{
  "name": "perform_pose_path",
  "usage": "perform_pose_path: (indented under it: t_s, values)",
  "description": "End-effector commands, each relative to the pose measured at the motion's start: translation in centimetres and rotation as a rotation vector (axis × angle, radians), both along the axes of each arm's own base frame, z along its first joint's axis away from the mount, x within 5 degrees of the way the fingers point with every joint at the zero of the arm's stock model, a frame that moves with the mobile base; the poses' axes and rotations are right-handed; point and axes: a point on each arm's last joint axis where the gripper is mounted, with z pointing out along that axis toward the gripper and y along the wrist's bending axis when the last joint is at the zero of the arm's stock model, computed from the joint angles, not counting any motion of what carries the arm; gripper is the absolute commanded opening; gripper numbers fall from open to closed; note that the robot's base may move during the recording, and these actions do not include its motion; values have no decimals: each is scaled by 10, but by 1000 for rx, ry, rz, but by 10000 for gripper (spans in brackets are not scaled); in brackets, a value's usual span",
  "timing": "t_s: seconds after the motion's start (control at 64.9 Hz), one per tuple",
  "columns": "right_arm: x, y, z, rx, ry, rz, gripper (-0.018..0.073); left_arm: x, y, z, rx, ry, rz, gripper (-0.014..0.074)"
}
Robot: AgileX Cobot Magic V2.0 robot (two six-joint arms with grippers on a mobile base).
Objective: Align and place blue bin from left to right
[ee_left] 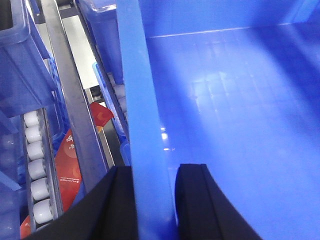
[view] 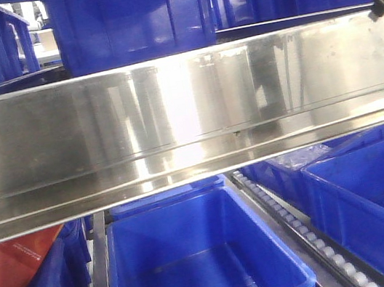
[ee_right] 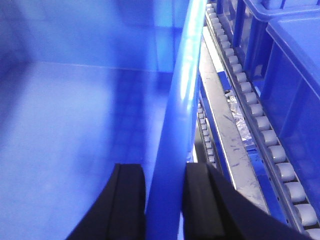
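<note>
Left gripper (ee_left: pixel 155 200) and right gripper (ee_right: pixel 165 200) each clamp a side wall of the blue bin (ee_left: pixel 225 100); move both evenly, keeping it square.

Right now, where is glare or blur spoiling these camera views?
Front-facing view: the steel beam throws broad white glare across mid-frame. Left wrist view: the blue bin wall is close and soft, with small bright spots on its floor. Right wrist view: a light streak runs along the bin's rim, and the interior looks hazy.
</note>
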Motion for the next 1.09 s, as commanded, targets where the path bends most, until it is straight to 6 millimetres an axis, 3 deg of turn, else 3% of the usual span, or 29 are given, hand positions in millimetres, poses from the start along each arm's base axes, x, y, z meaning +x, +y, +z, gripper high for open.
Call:
perform_pose_path:
  t_s: [0.0, 0.231, 0.416, 0.971, 1.079]
  values:
    - [-9, -1, 25, 3, -156, 33, -78, -6, 0, 21, -21, -135, -27, -16]
    - [-9, -2, 25, 5, -167, 32, -78, -5, -3, 23, -49, -166, -42, -16]
    - [6, -13, 17, -1, -156, -5, -78, -2, -10, 16, -123, -110, -64, -16]
    - [78, -28, -47, -53, -90, -49, -78, 41, -20, -43, -169, 130, 35, -15]
    - [84, -30, -55, -58, -72, -56, -30, 42, -20, -45, -162, 130, 39, 61]
